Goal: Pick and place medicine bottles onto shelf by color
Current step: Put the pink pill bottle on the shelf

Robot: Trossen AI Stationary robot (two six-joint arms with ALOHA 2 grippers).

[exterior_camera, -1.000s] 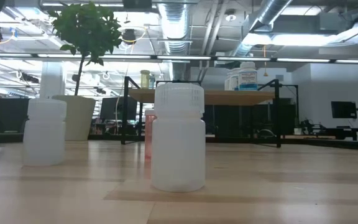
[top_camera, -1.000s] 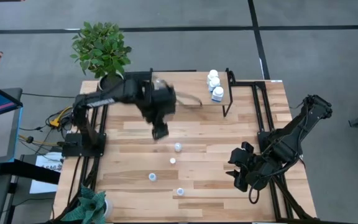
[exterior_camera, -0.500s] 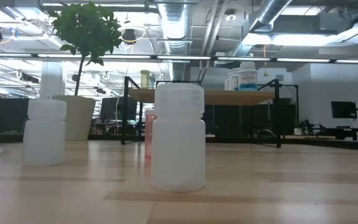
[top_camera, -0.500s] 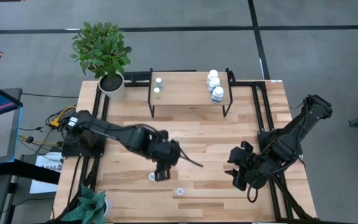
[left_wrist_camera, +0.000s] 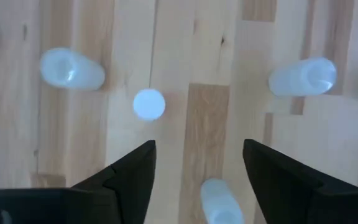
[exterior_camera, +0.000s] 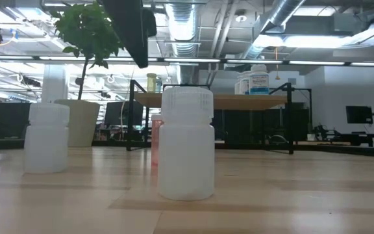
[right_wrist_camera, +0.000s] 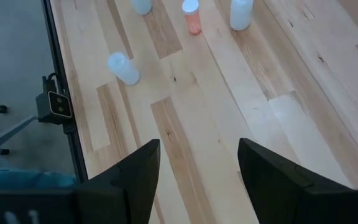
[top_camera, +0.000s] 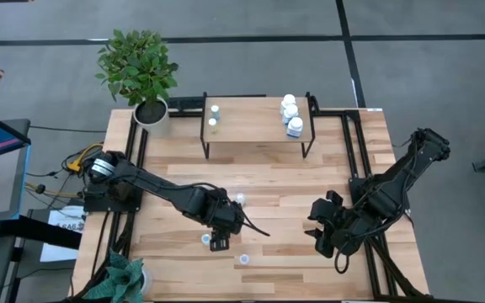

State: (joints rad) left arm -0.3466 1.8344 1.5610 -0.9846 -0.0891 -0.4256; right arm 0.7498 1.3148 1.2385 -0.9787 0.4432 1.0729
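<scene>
Several small bottles stand upright on the wooden tabletop: white ones in the high view [top_camera: 240, 199], [top_camera: 205, 239], [top_camera: 243, 258]. The low view shows a white bottle [exterior_camera: 186, 143], another [exterior_camera: 46, 138] and a reddish vial [exterior_camera: 154, 140] behind. My left gripper [top_camera: 218, 243] hangs open over this group, pointing down. In its wrist view [left_wrist_camera: 199, 149] one pale bottle [left_wrist_camera: 219, 200] stands between the open fingers, apart from both. The shelf [top_camera: 259, 135] at the far edge carries two thin vials [top_camera: 213, 116] and three white bottles [top_camera: 290, 114]. My right gripper [top_camera: 320, 237] waits open at the near right.
A potted plant [top_camera: 139, 67] stands at the far left corner and another plant [top_camera: 125, 278] at the near left corner. Black frame rails [top_camera: 356, 168] run along the table's right side. The right wrist view shows an orange vial [right_wrist_camera: 191, 15] and pale bottles [right_wrist_camera: 123, 67].
My left gripper has swung from just in front of the shelf toward the table's near edge. It now hangs over the group of bottles, and its arm has come into the low view from above. The bottles have kept their places.
</scene>
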